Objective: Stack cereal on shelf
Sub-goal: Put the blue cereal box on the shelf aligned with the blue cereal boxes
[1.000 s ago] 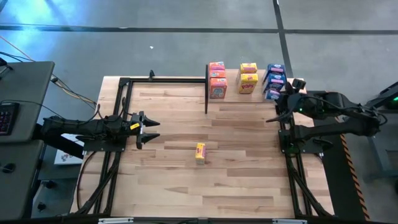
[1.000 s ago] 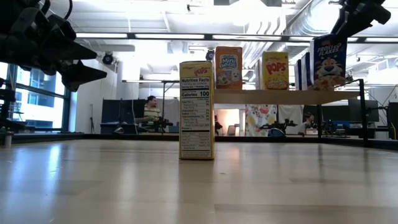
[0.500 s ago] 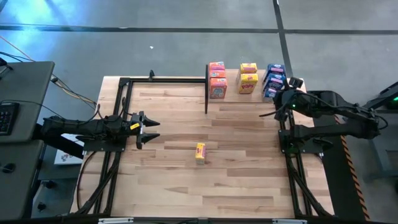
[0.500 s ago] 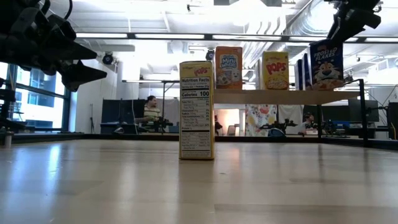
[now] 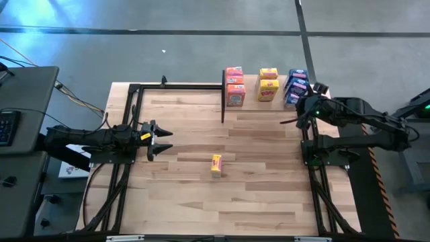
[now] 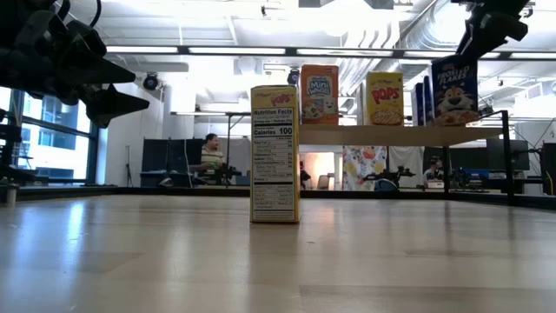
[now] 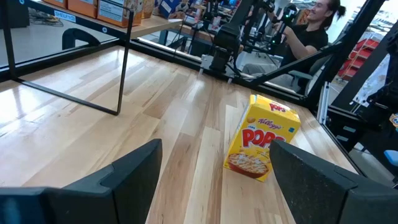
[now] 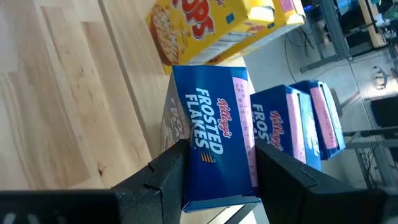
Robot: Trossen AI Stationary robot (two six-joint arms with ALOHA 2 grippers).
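We see the shelf (image 5: 252, 101) at the far edge of the bench (image 5: 201, 195), loaded in three colour groups: orange-pink boxes (image 5: 234, 86) at one end, yellow boxes (image 5: 268, 84) in the middle, blue boxes (image 5: 296, 81) at the end nearest the right arm. The right end effector (image 5: 300, 107) sits at that blue group, its fingers (image 8: 163, 180) pinching the front blue box (image 8: 214, 146) by its two sides; in the low view this box (image 6: 453, 89) stands upright on the board. One more yellow box (image 5: 216, 165) stands alone near the middle of the bench, upright, well apart from the shelf and from both arms. The left end effector (image 5: 161, 140) hovers at the left side of the bench with its fingers spread wide, facing that lone box (image 7: 262, 143). Beyond the bench, a person (image 6: 208, 156) sits in the room.
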